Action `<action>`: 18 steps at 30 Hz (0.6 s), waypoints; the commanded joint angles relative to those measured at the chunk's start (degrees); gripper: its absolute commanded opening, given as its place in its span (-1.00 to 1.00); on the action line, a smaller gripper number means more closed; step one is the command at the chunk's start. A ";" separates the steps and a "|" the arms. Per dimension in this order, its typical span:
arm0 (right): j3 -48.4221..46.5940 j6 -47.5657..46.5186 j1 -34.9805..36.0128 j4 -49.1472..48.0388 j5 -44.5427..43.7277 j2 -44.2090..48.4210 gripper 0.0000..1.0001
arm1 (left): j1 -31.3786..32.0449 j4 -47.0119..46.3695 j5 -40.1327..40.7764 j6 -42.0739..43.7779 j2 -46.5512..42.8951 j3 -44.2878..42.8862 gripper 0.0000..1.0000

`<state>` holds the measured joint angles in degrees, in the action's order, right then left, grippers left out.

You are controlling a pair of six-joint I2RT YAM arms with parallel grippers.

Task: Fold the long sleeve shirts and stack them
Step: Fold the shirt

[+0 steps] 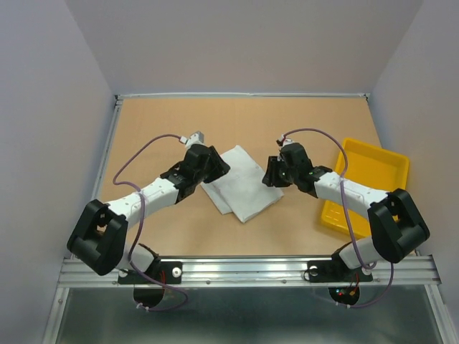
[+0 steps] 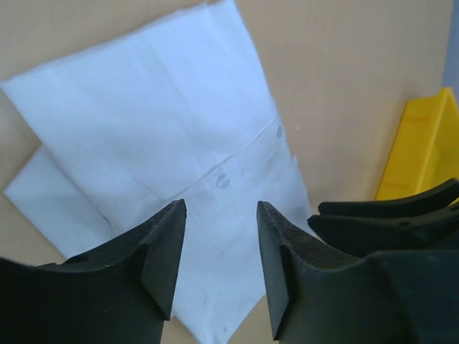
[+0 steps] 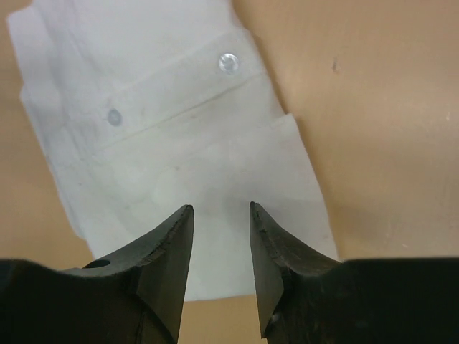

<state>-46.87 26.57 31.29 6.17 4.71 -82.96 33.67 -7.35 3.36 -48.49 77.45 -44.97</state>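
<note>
A white long sleeve shirt [image 1: 242, 184] lies folded into a small rectangle on the tan table, between my two grippers. It fills the left wrist view [image 2: 165, 129] and the right wrist view [image 3: 186, 143], where its button placket shows. My left gripper [image 1: 219, 166] hovers at the shirt's left edge, open and empty [image 2: 221, 211]. My right gripper [image 1: 270, 174] hovers at the shirt's right edge, open and empty [image 3: 221, 209].
A yellow plastic tray [image 1: 364, 188] sits at the table's right side, under the right arm; its edge shows in the left wrist view [image 2: 419, 147]. The table [image 1: 237, 118] has a raised metal rim on the left and back sides.
</note>
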 commanded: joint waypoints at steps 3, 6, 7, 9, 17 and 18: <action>2.66 -3.71 0.26 5.60 -7.96 0.52 -0.19 | 3.68 4.45 3.85 -1.78 5.60 0.06 0.01; 3.28 -4.59 0.18 5.69 -3.06 -0.27 -0.21 | 3.68 5.50 5.43 -0.04 10.08 -1.96 -0.06; 3.37 -4.42 0.26 5.60 -1.30 -0.54 -0.22 | 3.68 7.25 6.74 0.15 11.22 -2.83 -0.09; 3.45 -3.72 0.70 5.43 2.23 -2.38 -0.25 | 3.68 8.83 7.89 1.02 14.56 -5.12 -0.11; 1.71 8.48 10.88 -1.76 8.82 -9.66 -0.31 | -0.26 12.01 12.98 9.62 24.75 -16.35 -0.09; 1.00 9.98 14.47 -2.91 9.17 -10.37 -0.31 | -0.97 12.62 13.95 11.56 25.72 -18.20 -0.08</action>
<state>-44.47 29.08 37.41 7.90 8.67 -89.43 35.46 1.56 11.75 -44.12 99.88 -56.47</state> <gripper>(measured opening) 0.346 0.449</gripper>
